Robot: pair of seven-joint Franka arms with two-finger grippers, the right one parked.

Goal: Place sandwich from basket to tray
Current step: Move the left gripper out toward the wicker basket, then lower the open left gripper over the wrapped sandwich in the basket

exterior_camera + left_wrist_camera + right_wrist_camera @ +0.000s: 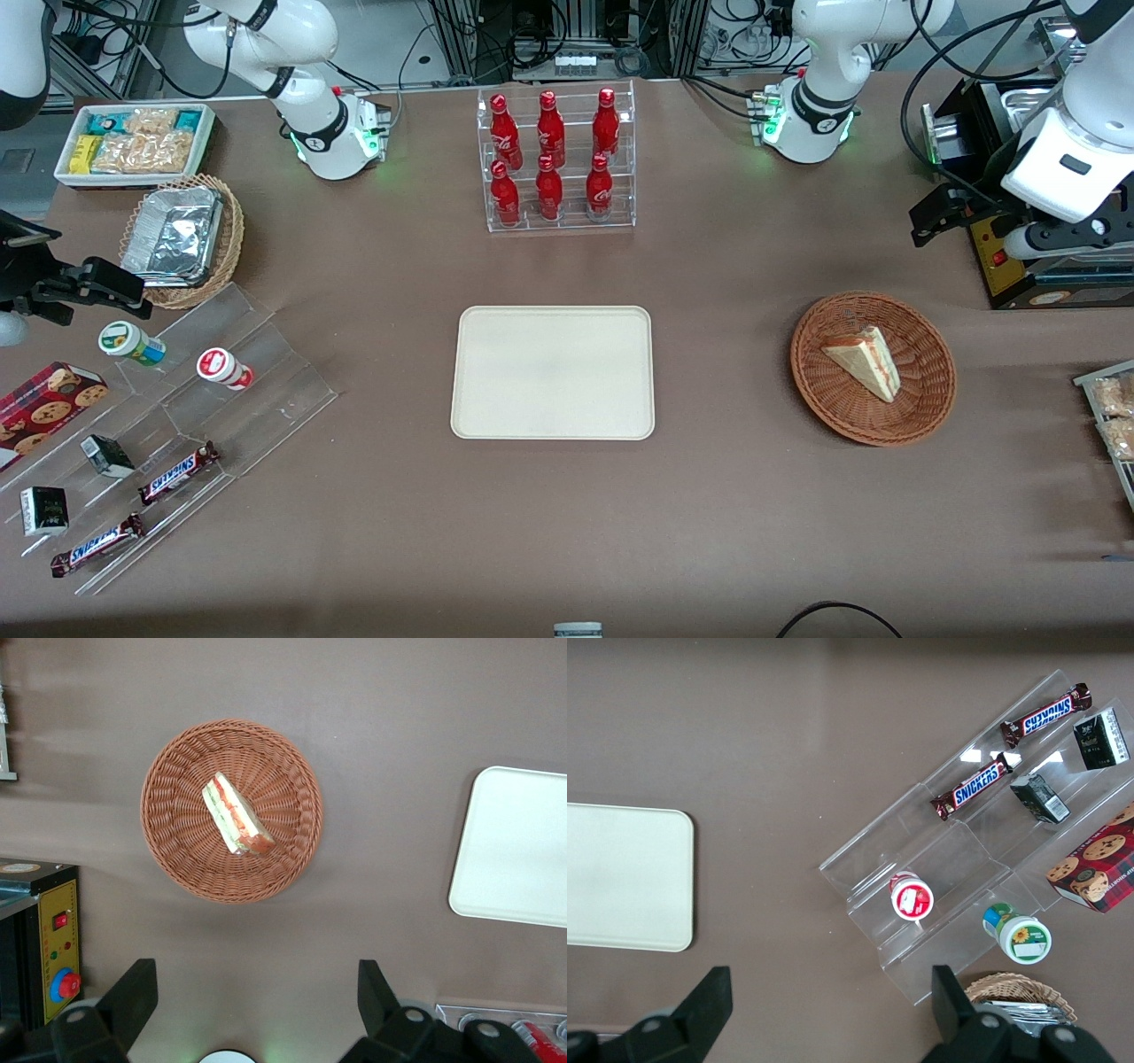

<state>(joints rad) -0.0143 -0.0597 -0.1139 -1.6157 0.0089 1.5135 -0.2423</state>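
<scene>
**Sandwich in basket, claw high and off to one side**

Front view: sandwich (865, 359) lying flat in the basket (873, 367), toward the working arm's end of the table, with the tray (554, 372) bare at mid-table and well apart from it. Long axis running diagonally, thick end farther from the camera. Gripper (939, 217) raised above the table, farther from the camera than the basket and nearer the table's end; not over the sandwich. Likely next: a reach toward the camera and down.

Left wrist view: gripper (252, 992) spread wide and empty, both fingers (133, 992) clear of everything. Basket (232, 811) ahead of the fingers, sandwich (236, 813) resting in it near the centre. Pale bread wedge, red and green layers showing along the cut edge, lying oblique to the line between the fingers; some wrist rotation probably needed to close across the narrow faces. Tray (514, 846) partly visible, well apart.

Right wrist view: the tray, the snack rack and the edge of another basket shown; no sandwich.
</scene>
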